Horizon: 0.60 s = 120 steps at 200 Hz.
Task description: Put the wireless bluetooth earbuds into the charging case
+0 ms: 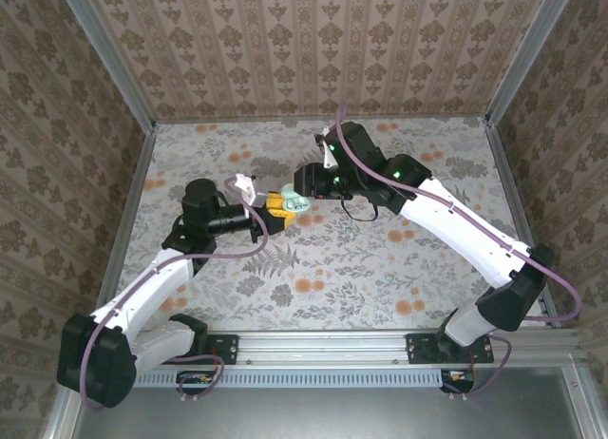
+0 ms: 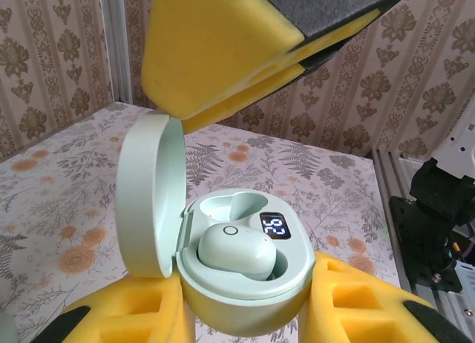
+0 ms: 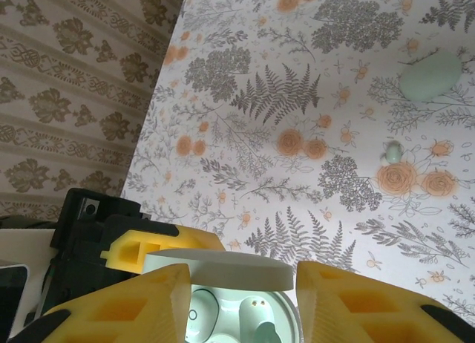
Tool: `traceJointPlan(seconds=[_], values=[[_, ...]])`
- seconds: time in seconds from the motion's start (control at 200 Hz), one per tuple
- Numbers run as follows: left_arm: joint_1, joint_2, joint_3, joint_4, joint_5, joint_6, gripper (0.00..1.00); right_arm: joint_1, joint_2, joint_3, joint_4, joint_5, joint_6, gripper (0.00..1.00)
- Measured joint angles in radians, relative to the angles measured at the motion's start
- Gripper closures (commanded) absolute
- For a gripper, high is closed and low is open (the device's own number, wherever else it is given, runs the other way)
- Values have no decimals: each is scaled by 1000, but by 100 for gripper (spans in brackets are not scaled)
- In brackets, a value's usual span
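Note:
My left gripper (image 2: 249, 307) is shut on the charging case (image 2: 245, 298), a pale mint-green clamshell gripped by its base between the yellow fingers (image 2: 356, 302). Its lid (image 2: 145, 194) stands open to the left. One mint earbud (image 2: 237, 250) sits in the near socket; the far socket (image 2: 230, 206) is empty beside a lit display. My right gripper (image 3: 243, 283) hovers just above the case (image 1: 296, 201), open, nothing between its fingers, the lid's edge (image 3: 223, 267) beyond them. A second earbud (image 3: 430, 76) lies on the floral table.
A larger pale oval piece (image 3: 393, 151) lies on the table near the loose earbud. Both arms meet over the table's middle (image 1: 313, 258). Patterned walls with metal posts (image 1: 133, 173) close in the left, back and right sides.

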Motion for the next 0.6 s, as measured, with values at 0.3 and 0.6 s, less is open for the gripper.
traceJointPlan(seconds=[0.3, 0.6], values=[[0, 23, 6, 1, 21, 0, 97, -15, 0, -16, 7, -18, 0, 58], [0, 23, 6, 3, 25, -12, 97, -21, 0, -23, 17, -33, 0, 58]])
